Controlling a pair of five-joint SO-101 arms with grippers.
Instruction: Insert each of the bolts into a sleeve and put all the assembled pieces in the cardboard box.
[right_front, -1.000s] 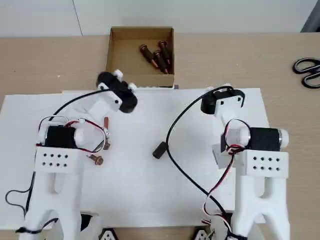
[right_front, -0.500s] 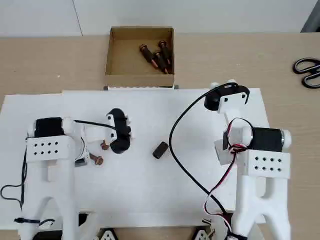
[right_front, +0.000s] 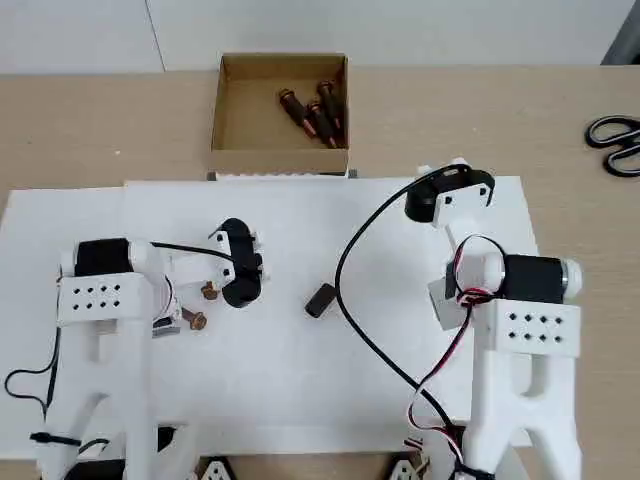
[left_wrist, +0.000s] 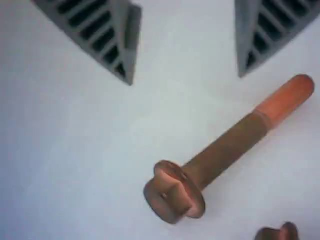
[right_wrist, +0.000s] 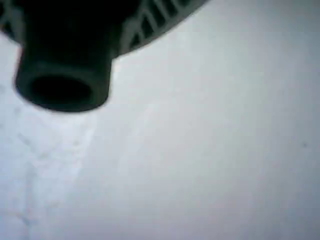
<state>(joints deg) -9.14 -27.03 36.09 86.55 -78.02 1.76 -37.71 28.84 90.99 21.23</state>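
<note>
copper-brown bolt (left_wrist: 227, 147), black sleeve (right_wrist: 62, 75), brown cardboard box (right_front: 245, 120)

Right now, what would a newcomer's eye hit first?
The left pincer hangs open over a copper bolt lying on the white sheet. The right pincer grips a black sleeve; the cardboard box beyond the sheet holds assembled pieces.

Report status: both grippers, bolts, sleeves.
Left gripper open above copper-coloured flanged bolt lying on white sheet. Right gripper shut on black tubular sleeve. Second black sleeve loose mid-sheet.
</note>
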